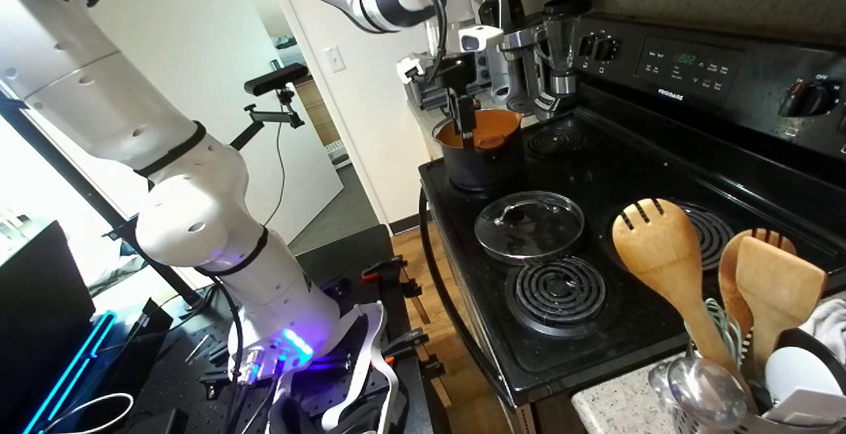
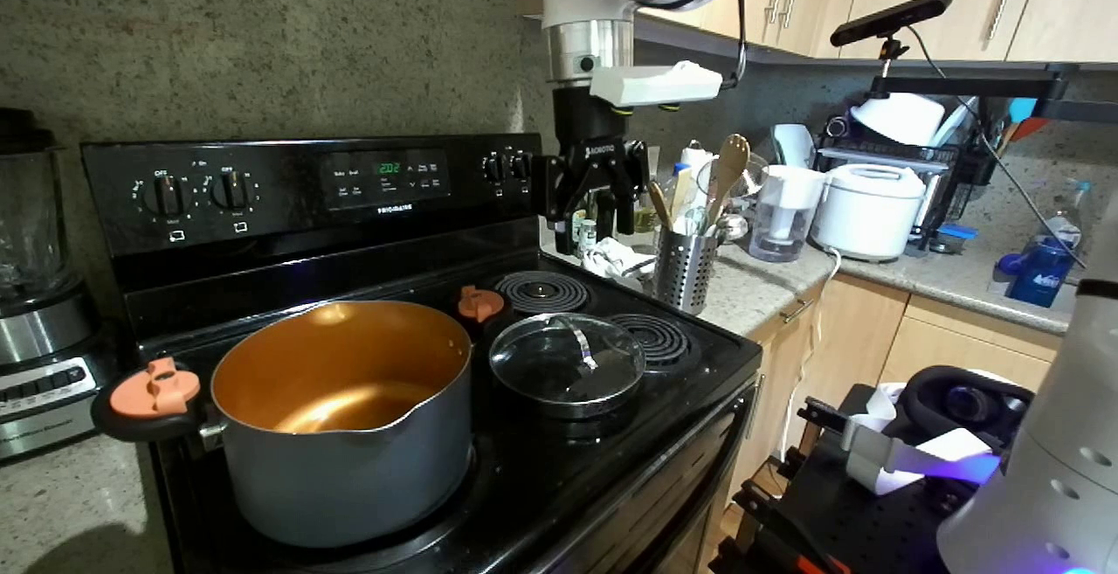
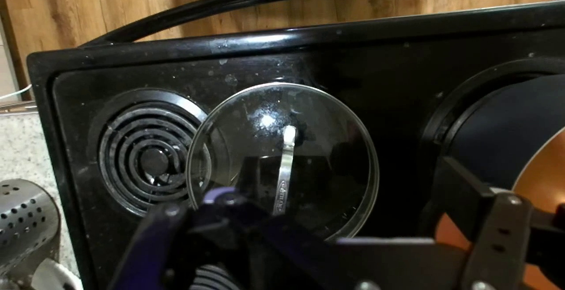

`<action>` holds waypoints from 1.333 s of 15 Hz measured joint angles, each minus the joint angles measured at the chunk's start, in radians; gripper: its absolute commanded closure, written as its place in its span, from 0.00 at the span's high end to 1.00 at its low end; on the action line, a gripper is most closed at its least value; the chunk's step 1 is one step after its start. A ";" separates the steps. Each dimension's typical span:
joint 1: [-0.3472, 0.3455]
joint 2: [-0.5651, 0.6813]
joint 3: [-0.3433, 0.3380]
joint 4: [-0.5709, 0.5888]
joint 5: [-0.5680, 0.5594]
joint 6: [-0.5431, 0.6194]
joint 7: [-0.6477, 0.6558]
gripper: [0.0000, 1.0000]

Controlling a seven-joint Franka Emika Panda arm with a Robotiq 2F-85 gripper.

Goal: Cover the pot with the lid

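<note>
The pot (image 2: 349, 478) has a dark grey outside, a copper-orange inside and orange-topped handles. It stands uncovered on a burner in both exterior views (image 1: 482, 166), and part of it shows at the right edge of the wrist view (image 3: 499, 122). The glass lid (image 2: 559, 382), with a metal rim and silvery arched handle, lies flat on the stove beside the pot, handle up (image 1: 529, 232). In the wrist view the lid (image 3: 326, 166) is partly hidden by my gripper. My gripper (image 2: 596, 235) is open and empty, high above the stove, apart from pot and lid (image 1: 468, 138).
The black stove (image 1: 628, 156) has a coil burner (image 1: 558, 289) next to the lid; the lid slightly overlaps its edge in the wrist view. A steel holder (image 2: 686, 273) with wooden spoons stands on the counter. A blender (image 2: 39, 294) stands beyond the pot's side.
</note>
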 measured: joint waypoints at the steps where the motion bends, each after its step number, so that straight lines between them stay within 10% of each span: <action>1: -0.002 0.025 -0.010 0.011 -0.013 0.007 0.000 1.00; 20: -0.007 0.192 -0.046 0.046 -0.154 0.099 -0.005 1.00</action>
